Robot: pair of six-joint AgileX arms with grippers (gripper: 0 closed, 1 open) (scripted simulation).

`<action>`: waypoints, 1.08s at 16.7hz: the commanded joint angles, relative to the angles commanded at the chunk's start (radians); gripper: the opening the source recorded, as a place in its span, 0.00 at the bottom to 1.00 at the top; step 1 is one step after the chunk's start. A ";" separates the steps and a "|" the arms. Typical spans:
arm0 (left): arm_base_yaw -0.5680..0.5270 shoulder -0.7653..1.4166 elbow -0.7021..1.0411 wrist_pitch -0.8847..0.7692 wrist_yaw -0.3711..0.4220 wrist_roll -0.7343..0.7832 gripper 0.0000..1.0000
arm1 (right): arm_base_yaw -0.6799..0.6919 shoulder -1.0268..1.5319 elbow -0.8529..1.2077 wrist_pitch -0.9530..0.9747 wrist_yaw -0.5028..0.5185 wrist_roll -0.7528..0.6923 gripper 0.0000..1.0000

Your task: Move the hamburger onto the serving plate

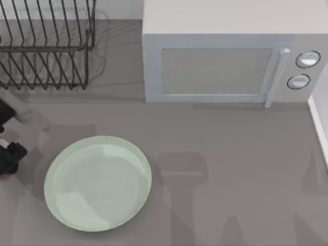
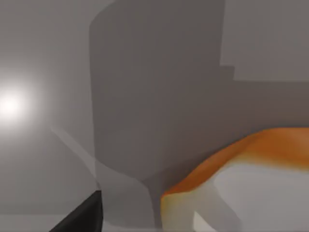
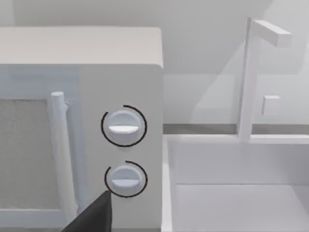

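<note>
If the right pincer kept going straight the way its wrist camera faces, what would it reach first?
Most likely the microwave: its lower knob sits just past the dark fingertip. Depth is unclear, so this is a judgement.

You've got the serving plate [image 1: 97,183] at front left of the table [image 1: 230,169], nothing on it. Microwave [image 1: 225,51] at back right, door shut. Wire rack [image 1: 46,43] back left. Left arm [image 1: 10,154] at left edge, beside the plate.

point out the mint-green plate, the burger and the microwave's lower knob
large round pale mint-green serving plate [image 1: 137,165], top view, on its raised rim
small orange-brown and whitish hamburger [image 2: 270,150], left wrist view, on its orange top
white microwave's lower round knob [image 3: 125,178], right wrist view, on its centre
</note>
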 joint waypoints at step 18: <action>0.000 0.000 0.000 0.000 0.000 0.000 0.00 | 0.000 0.000 0.000 0.000 0.000 0.000 1.00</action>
